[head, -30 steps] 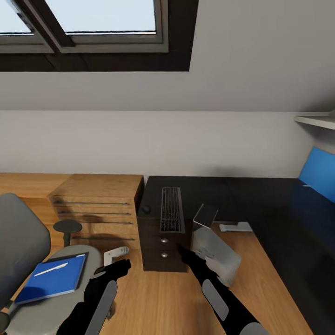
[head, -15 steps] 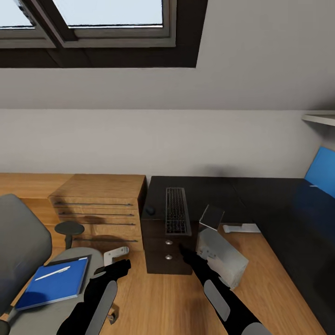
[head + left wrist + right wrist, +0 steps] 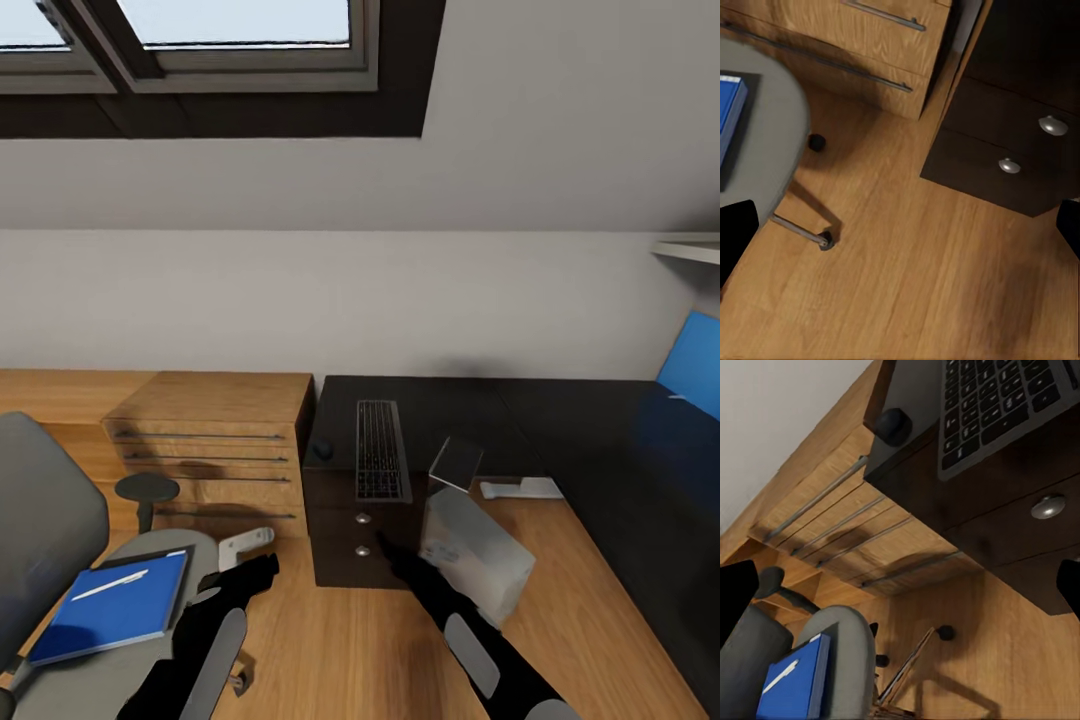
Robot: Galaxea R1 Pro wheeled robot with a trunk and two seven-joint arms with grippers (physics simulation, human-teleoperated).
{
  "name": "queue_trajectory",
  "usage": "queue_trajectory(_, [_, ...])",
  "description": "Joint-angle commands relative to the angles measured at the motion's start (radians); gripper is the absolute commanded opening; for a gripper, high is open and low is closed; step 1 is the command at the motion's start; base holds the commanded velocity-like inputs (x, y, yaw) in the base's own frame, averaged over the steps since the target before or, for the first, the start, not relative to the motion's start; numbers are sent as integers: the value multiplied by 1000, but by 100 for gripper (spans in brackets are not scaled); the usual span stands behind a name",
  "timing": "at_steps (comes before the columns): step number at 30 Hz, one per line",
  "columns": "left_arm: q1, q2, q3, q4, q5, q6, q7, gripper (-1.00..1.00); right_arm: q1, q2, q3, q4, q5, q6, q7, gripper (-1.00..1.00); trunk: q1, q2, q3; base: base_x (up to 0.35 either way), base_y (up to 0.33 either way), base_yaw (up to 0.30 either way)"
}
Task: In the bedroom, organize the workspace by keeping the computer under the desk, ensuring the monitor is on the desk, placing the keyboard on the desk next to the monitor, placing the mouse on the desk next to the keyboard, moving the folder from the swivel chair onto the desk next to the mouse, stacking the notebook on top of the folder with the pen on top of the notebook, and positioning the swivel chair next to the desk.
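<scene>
Desk: the dark desk (image 3: 560, 420) runs along the wall and down the right side, with a two-knob drawer unit (image 3: 358, 535) at its near left end.
Wooden dresser: a light wooden dresser (image 3: 215, 440) with long bar handles stands just left of the desk.
Swivel chair: the grey swivel chair (image 3: 50, 530) sits on the floor at lower left, well apart from the desk's open side.
Computer: the silver computer (image 3: 475, 555) lies tilted on the floor right beside the drawer unit, its side panel (image 3: 457, 463) hinged up.
Keyboard: the dark keyboard (image 3: 380, 450) lies on the desk over the drawer unit, long side running away from the robot.
Notebook: a blue notebook (image 3: 110, 605) lies on the chair seat atop a dark folder (image 3: 165, 553) whose edge peeks out.
Pen: a white pen (image 3: 110, 585) rests on the notebook.
Mouse: the black mouse (image 3: 322, 450) sits on the desk just left of the keyboard.
Left gripper: the left gripper (image 3: 248, 575) hangs above the floor near the chair seat, fingers spread wide with nothing between them.
Right gripper: the right gripper (image 3: 392, 553) hovers in front of the drawer knobs, fingers wide apart and holding nothing.
</scene>
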Motion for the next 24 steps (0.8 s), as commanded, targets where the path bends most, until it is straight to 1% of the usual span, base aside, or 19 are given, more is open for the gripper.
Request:
queue_trajectory(1, [7, 0, -1, -11, 11, 1, 10, 100, -1, -2, -5, 7, -18, -5, 12, 100, 4, -8, -4, 0, 0, 0])
queue_trajectory(2, [19, 0, -2, -25, 11, 1, 10, 100, -1, -4, -26, 18, -41, -5, 29, 100, 8, -15, -8, 0, 0, 0])
queue_trajectory(3, [23, 0, -2, -30, 11, 1, 10, 100, -1, -5, -37, 23, -56, -4, 36, 100, 12, -22, -11, 0, 0, 0])
queue_trajectory(4, [33, 0, -12, -42, 11, 2, 10, 100, -1, -7, -67, 41, -116, -3, 54, 100, 16, -29, -14, 0, 0, 0])
queue_trajectory(6, [38, 0, -27, -47, 11, 3, 11, 100, -1, -6, -79, 46, -151, -6, 61, 100, 23, -43, -20, 0, 0, 0])
queue_trajectory(8, [40, 0, -34, -51, 11, 3, 11, 100, -1, -3, -82, 51, -165, -7, 58, 100, 31, -57, -26, 0, 0, 0])
queue_trajectory(10, [42, 0, -38, -55, 11, 3, 11, 100, -1, 4, -83, 47, -176, 0, 16, 100, 39, -71, -33, 0, 0, 0])
queue_trajectory(11, [42, 0, -38, -56, 11, 3, 11, 100, -1, 8, -83, 45, -178, 1, 9, 100, 42, -78, -36, 0, 0, 0])
queue_trajectory(13, [43, 1, -39, -57, 11, 3, 11, 100, -2, 26, -85, 39, -184, 2, -5, 100, 50, -92, -42, 0, 0, 0])
queue_trajectory(14, [43, 1, -39, -57, 11, 3, 11, 100, -2, 43, -88, 37, -196, 2, -11, 100, 54, -99, -45, 0, 0, 0])
queue_trajectory(15, [43, 1, -39, -58, 12, 3, 11, 100, -3, 57, -93, 35, -219, 2, -17, 100, 58, -106, -48, 0, 0, 0])
queue_trajectory(16, [43, 1, -39, -58, 12, 3, 11, 100, -4, 70, -100, 32, -277, 3, -24, 100, 62, -113, -51, 0, 0, 0])
queue_trajectory(18, [43, 1, -40, -58, 12, 3, 11, 100, -7, 76, -106, 31, -381, 8, -47, 100, 69, -127, -58, 0, 0, 0])
queue_trajectory(19, [43, 1, -40, -58, 12, 4, 11, 100, -7, 76, -106, 30, -406, 11, -54, 100, 73, -134, -61, 0, 0, 0])
queue_trajectory(20, [43, 1, -40, -58, 12, 3, 11, 100, -7, 77, -108, 29, -453, 19, -65, 100, 77, -141, -64, 0, 0, 0])
queue_trajectory(21, [43, 1, -40, -57, 12, 4, 11, 100, -7, 77, -108, 29, -474, 24, -68, 100, 81, -148, -67, 0, 0, 0])
queue_trajectory(22, [43, 1, -40, -57, 12, 4, 11, 100, -8, 77, -109, 29, -511, 34, -73, 100, 85, -155, -70, 0, 0, 0])
queue_trajectory(23, [43, 1, -40, -57, 12, 4, 11, 100, -7, 77, -109, 29, -535, 40, -75, 100, 88, -162, -73, 0, 0, 0])
queue_trajectory(24, [43, 1, -40, -57, 12, 4, 11, 100, -7, 77, -109, 28, -544, 41, -75, 100, 92, -169, -76, 0, 0, 0])
